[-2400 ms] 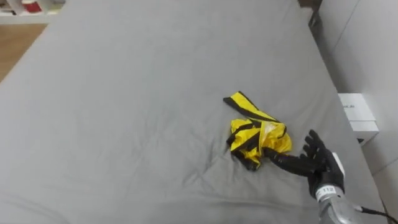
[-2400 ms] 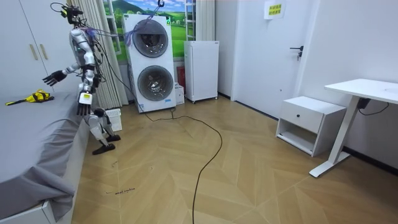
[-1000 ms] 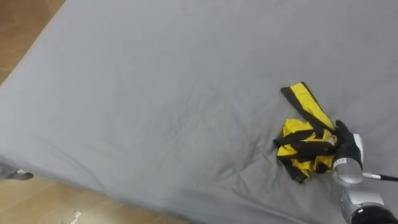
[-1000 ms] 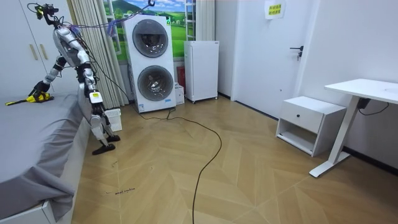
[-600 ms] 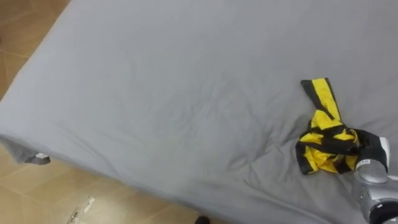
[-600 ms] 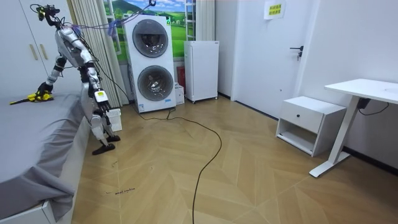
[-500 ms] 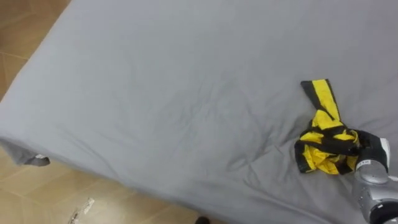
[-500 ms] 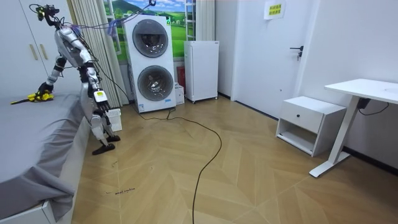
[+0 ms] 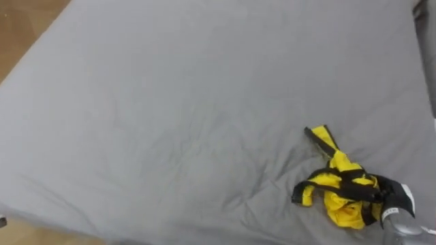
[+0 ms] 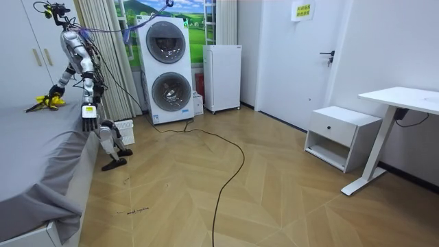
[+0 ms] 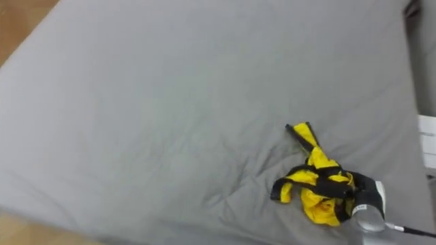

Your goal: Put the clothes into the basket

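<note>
A yellow and black garment point(image 9: 338, 192) lies bunched on the grey bed point(image 9: 170, 102), near its right edge. My right hand point(image 9: 394, 201) comes in from the lower right, its dark fingers point(image 9: 351, 191) curled into the bunch. One striped end of the cloth trails away up the sheet. In the room view I stand at the bed's side with the right hand point(image 10: 55, 98) out over the bed point(image 10: 34, 158) and the garment point(image 10: 42, 103) held on the sheet. My left hand point(image 10: 87, 121) hangs by my side.
Behind me stands a stacked washer and dryer point(image 10: 164, 68) with a white cabinet point(image 10: 221, 77) beside it. A low white nightstand point(image 10: 339, 137) and a desk point(image 10: 405, 99) are at the room view's right. The wooden floor between is open.
My right hand has curled shut on the garment and drawn it toward the bed's edge. In the room view I lean further over the bed than at first.
</note>
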### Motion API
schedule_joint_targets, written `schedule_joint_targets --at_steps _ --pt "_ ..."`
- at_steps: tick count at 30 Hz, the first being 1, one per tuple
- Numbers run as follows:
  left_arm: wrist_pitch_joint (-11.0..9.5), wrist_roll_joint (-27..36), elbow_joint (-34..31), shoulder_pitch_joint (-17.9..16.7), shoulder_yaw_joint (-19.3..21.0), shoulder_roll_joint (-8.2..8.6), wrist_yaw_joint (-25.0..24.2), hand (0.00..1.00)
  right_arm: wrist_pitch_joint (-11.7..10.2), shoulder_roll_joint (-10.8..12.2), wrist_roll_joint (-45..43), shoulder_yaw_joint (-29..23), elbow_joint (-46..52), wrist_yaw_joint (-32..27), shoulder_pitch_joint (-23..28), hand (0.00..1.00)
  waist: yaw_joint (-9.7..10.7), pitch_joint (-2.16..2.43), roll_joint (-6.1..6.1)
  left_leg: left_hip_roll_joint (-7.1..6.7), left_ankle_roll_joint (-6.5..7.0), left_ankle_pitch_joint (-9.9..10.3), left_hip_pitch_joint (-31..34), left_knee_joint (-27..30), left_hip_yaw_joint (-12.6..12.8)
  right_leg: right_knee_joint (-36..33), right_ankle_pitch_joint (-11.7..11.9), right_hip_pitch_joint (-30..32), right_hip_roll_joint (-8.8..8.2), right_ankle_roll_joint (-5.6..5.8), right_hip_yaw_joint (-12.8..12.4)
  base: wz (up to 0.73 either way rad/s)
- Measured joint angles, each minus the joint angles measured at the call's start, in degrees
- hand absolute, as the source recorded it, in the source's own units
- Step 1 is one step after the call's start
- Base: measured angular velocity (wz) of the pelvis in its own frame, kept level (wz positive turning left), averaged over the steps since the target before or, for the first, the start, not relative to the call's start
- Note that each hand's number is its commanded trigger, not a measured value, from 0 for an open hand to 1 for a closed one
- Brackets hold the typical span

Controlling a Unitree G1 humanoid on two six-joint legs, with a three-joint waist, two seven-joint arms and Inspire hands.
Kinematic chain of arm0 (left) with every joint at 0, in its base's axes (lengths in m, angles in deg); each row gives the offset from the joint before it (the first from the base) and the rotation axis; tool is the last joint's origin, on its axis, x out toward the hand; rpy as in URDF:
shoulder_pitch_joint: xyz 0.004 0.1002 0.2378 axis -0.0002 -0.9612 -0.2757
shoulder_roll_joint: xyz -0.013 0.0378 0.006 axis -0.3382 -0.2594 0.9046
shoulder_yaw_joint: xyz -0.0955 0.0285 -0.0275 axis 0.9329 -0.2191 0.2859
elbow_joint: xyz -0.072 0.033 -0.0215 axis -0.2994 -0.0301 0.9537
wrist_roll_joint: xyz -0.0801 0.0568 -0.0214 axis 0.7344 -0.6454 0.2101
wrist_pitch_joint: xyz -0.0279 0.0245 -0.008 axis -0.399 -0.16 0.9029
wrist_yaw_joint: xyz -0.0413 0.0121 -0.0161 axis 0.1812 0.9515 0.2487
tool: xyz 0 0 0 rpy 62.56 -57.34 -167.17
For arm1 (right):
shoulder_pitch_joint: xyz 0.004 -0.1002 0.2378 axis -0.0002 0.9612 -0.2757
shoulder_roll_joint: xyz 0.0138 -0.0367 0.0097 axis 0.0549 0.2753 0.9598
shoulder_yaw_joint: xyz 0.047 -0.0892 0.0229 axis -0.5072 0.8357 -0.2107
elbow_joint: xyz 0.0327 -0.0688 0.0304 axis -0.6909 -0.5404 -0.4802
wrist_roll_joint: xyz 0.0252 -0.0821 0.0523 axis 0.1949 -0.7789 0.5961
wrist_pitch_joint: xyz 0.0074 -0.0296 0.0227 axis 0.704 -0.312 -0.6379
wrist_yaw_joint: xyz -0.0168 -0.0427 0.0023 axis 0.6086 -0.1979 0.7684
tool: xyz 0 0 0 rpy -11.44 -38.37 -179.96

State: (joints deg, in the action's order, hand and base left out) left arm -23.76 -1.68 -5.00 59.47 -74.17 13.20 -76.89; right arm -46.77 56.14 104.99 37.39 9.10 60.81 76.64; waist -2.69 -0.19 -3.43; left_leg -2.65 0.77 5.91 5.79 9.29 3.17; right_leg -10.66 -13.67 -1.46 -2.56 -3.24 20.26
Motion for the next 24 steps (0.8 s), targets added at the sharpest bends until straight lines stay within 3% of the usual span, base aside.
schedule_joint_targets --at_steps 1,2,5,10,12,18,21,24 --pt "0.00 0.00 -0.08 0.02 -0.01 0.05 0.00 0.00 0.01 0.00 0.04 -0.88 1.43 -0.16 0.23 1.00 0.81 0.00 0.02 0.00 0.00 0.00 -0.39 -0.11 0.15 0.00 0.04 -0.25 -0.01 0.07 -0.37 -0.23" --pt "0.00 -0.10 -0.09 0.11 0.02 0.06 -0.01 0.00 -0.02 -0.14 0.33 -2.09 3.93 -0.70 0.62 1.00 1.60 -0.03 -0.03 0.20 0.12 0.09 -1.39 -0.34 1.85 0.01 0.06 -0.51 0.01 0.10 -1.96 -0.47" --pt "1.26 -0.37 0.08 -0.19 1.74 0.26 0.00 0.00 -0.01 -0.43 1.86 -3.93 8.77 -1.79 1.17 1.00 2.10 -0.02 -0.16 1.09 0.47 0.57 -3.66 -0.65 4.87 -0.04 0.06 -0.98 0.18 0.12 -6.00 -0.66" --pt "2.77 -1.03 -0.88 -2.25 3.73 0.36 -0.35 0.00 1.40 -0.44 1.48 -8.07 14.27 -2.79 5.26 1.00 4.41 -0.06 -0.22 1.49 0.35 1.64 -5.56 -0.58 7.63 0.05 -0.05 -1.51 0.65 0.20 -8.87 -0.34" --pt "4.21 -1.02 -1.08 -2.41 4.87 0.41 -0.46 0.00 1.85 -0.32 1.35 -10.05 17.39 -2.87 9.03 1.00 5.51 -0.04 -0.18 2.04 0.45 2.05 -5.84 -0.14 8.67 -0.06 0.02 -1.62 0.72 0.31 -9.61 -0.19" --pt "5.93 -1.11 0.07 -3.60 4.95 0.43 0.52 0.00 2.40 -0.17 3.19 -12.75 18.58 -2.96 15.23 1.00 6.47 -0.08 -0.04 2.48 0.47 2.07 -7.74 -0.21 12.46 -0.21 0.63 -1.74 1.01 0.60 -14.16 -0.37" --pt "7.43 -1.52 0.07 -4.19 5.04 0.43 1.34 0.00 2.45 1.33 3.21 -16.14 18.57 -3.07 16.36 1.00 8.35 -0.32 0.31 3.03 0.30 2.37 -7.99 -0.26 14.10 -0.17 0.79 -1.30 1.73 0.59 -16.33 -0.26" --pt "9.25 -1.52 0.06 -4.73 6.55 0.42 1.41 0.00 2.45 1.52 4.51 -17.15 18.58 -3.25 17.52 1.00 8.84 -0.40 0.79 4.03 -0.07 2.95 -8.41 -0.36 15.76 -0.14 1.63 -0.58 2.66 0.20 -18.55 -0.50"
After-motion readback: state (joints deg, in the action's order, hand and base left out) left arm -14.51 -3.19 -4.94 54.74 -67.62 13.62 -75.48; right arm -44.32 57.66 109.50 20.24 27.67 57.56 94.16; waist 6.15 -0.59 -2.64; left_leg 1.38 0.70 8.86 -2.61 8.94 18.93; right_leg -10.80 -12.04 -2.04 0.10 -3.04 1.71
